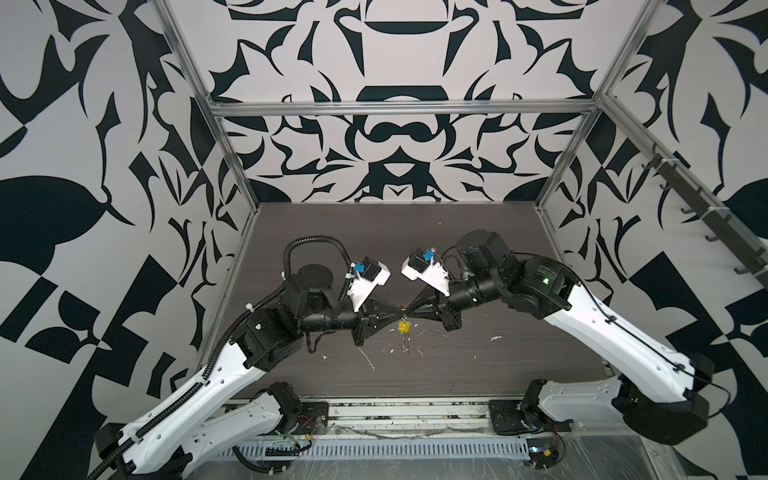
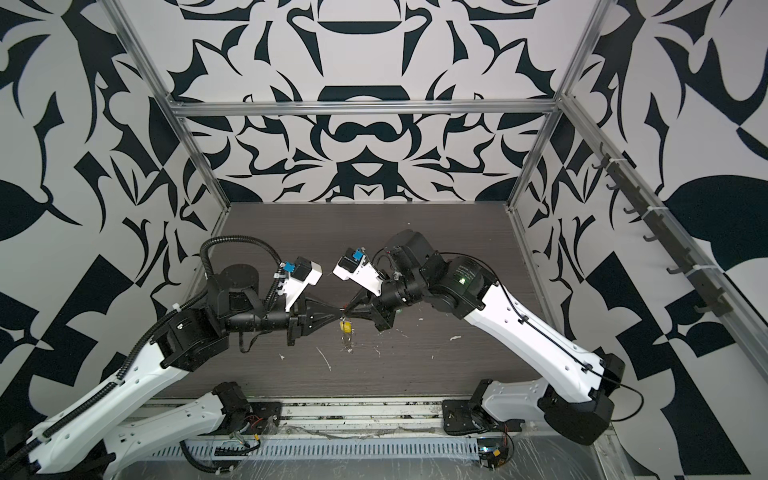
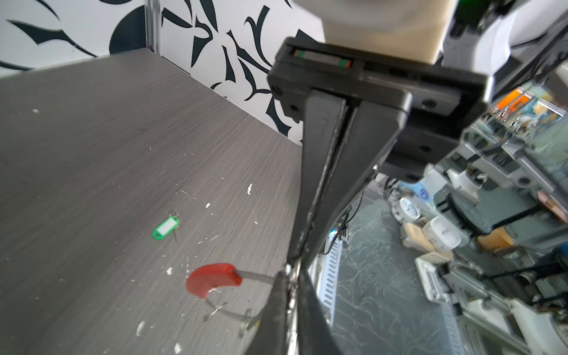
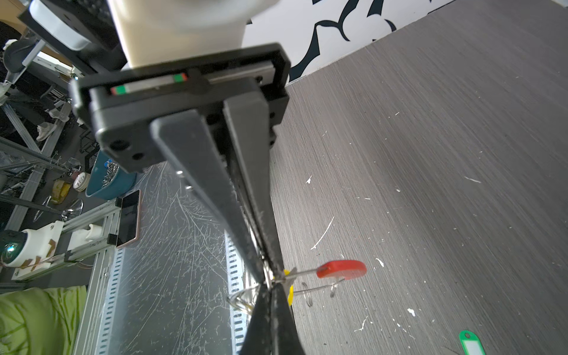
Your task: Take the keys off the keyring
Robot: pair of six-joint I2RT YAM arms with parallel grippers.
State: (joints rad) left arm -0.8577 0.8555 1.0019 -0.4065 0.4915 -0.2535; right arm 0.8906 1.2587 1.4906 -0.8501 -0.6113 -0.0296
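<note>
Item: bunch of keys on keyring, held in the air over the middle of the table (image 1: 457, 249), towards its near side

Left hand (image 1: 399, 311): reached in level from the left in both top views, fingers nearly shut, tip closed on the metal of the keyring. In the left wrist view its two dark fingers (image 3: 278, 310) met at the same spot.

Right hand (image 1: 409, 308): reached in from the right, fingers pressed fully together on the keyring, tip to tip with the left hand. Which strand lay under each tip could not be told.

Keyring (image 4: 242, 299): mostly hidden between the two tips. Thin grey wire curves showed just beside the left hand's fingers in the right wrist view.

Yellow tag (image 1: 403, 327): hung straight down just below the meeting tips, clear of the table. Also seen in a top view (image 2: 345, 327).

Red key (image 3: 212, 279): red curved head on a plain metal shank. The shank ran into the pinch point and the head stuck out sideways above the table, another thin metal strand below it. Also seen from the right wrist (image 4: 341, 269).

Green tag (image 3: 166, 227): lay flat on the table with a white label insert, well apart from the bunch and both hands.

Table surface: dark grey wood grain, with white flecks (image 1: 368, 361) scattered under and near the bunch
</note>
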